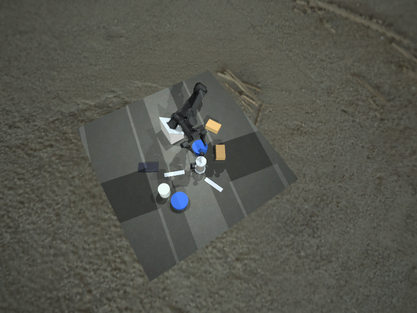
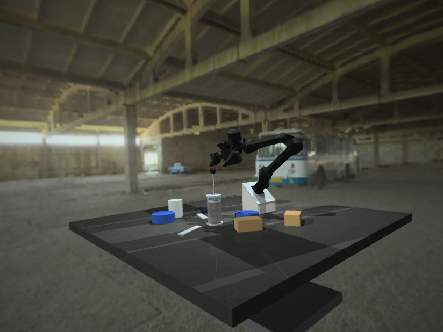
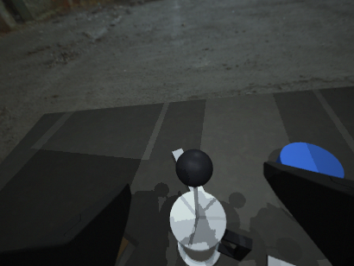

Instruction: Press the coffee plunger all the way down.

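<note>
the light is dim and gray in all three views. in the outside view, a bright white glow is let in by the windows far at the left, and the roof is left dark. the far wall and the bus [image 2: 286, 160] are blurred, but the table [image 1: 208, 215] [image 2: 214, 257] [image 3: 242, 129] is seen more sharply. dark and pale bands are laid across the table top, and soft shadows are cast on it. a faint shine is shown there too. in the top view, the ground is smeared toward the corners.
</note>
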`<state>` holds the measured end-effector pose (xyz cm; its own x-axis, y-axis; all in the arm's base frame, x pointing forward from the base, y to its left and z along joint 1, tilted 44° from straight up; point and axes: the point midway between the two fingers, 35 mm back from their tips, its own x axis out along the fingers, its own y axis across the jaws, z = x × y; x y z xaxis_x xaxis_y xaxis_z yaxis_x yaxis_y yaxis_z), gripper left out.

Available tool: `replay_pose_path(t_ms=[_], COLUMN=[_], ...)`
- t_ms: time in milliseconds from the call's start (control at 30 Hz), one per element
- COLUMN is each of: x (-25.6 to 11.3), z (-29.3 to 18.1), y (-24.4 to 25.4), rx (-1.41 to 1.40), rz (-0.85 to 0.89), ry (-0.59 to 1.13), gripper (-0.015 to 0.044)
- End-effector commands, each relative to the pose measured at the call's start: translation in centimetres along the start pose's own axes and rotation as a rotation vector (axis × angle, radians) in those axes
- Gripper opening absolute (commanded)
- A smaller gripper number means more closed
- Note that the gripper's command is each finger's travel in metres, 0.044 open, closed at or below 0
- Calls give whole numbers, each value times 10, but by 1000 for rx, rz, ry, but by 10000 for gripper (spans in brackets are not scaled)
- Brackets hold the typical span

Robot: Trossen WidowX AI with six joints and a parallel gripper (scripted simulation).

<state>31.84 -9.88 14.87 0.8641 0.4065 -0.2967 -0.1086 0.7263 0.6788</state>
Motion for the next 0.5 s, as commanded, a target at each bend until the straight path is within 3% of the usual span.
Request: replay_pose_path(t_ms=[0,467], x=[7,30], z=[-2,-2], y=[-1,-1], rx=[10,11], rz=[-3,-2], ry=[5,3], gripper=[440,440])
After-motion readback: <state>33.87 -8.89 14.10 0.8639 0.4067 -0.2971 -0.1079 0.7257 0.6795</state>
